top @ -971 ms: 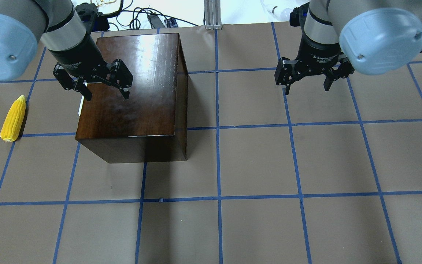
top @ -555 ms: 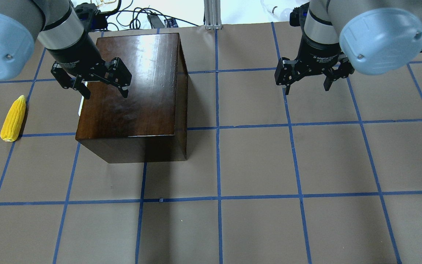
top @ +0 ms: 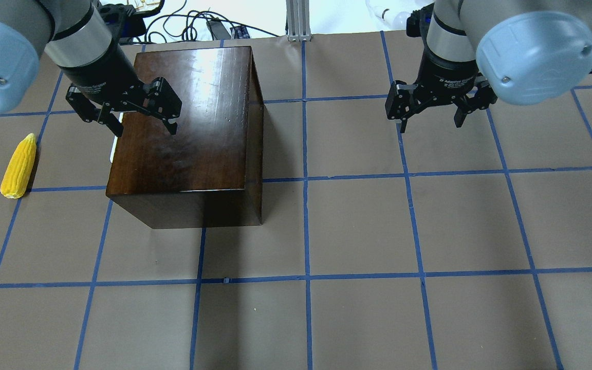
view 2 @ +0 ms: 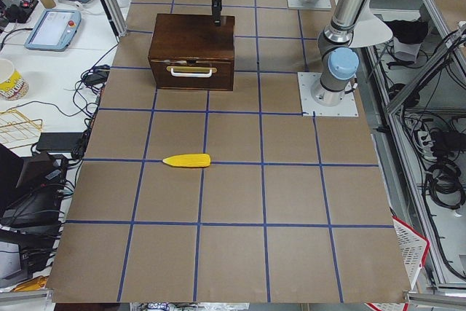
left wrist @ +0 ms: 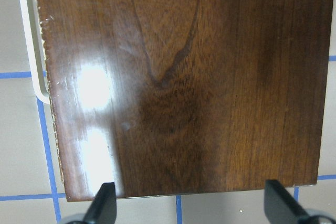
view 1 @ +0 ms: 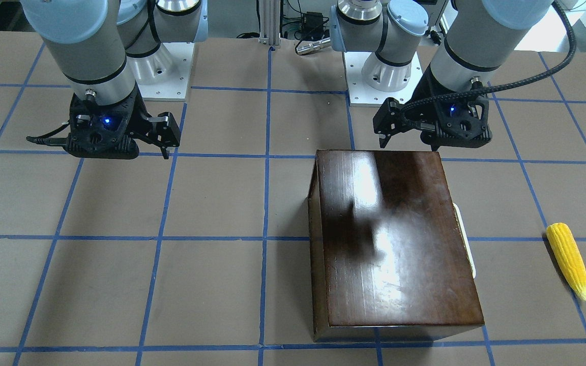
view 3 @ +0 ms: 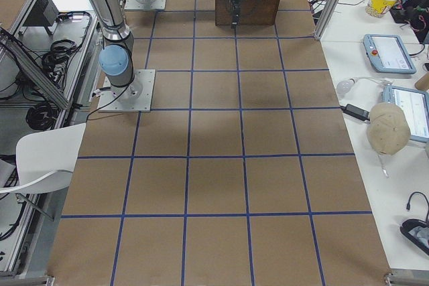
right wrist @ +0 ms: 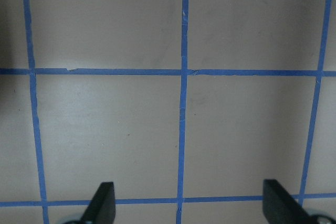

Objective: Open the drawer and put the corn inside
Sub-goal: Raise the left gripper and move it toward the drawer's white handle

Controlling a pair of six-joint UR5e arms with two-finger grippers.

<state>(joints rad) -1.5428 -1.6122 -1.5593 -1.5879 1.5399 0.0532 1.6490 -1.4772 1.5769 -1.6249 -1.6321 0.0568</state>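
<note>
From where I stand the job looks barely begun: the drawer (view 2: 191, 82) is shut, its dark front flush with the box (top: 188, 128), and the white handle (view 2: 191, 71) on that front is untouched. The corn (top: 18, 165) lies on the tabletop (top: 357, 226) on the handle's side of the box, well apart from it and from both arms. The left hand (top: 144, 123) hovers over the box lid about midway between the handle's edge and the opposite one, fingers spread and holding nothing; its wrist camera looks straight down on glossy wood, with the handle a pale strip along one side. The right hand (top: 429, 121) hangs over bare tabletop well away from the box, also spread and empty. I judge the step in hand to be the approach to the handle, with the opening itself not yet started. The next move calls for the left hand to clear the lid's edge, drop down beside the front, and turn so its fingers can close across the handle bar (a thin, shallow thing, so the alignment wants care). Then comes a straight pull outward, toward the corn's side. The box may slide with the pull unless something steadies it.
</note>
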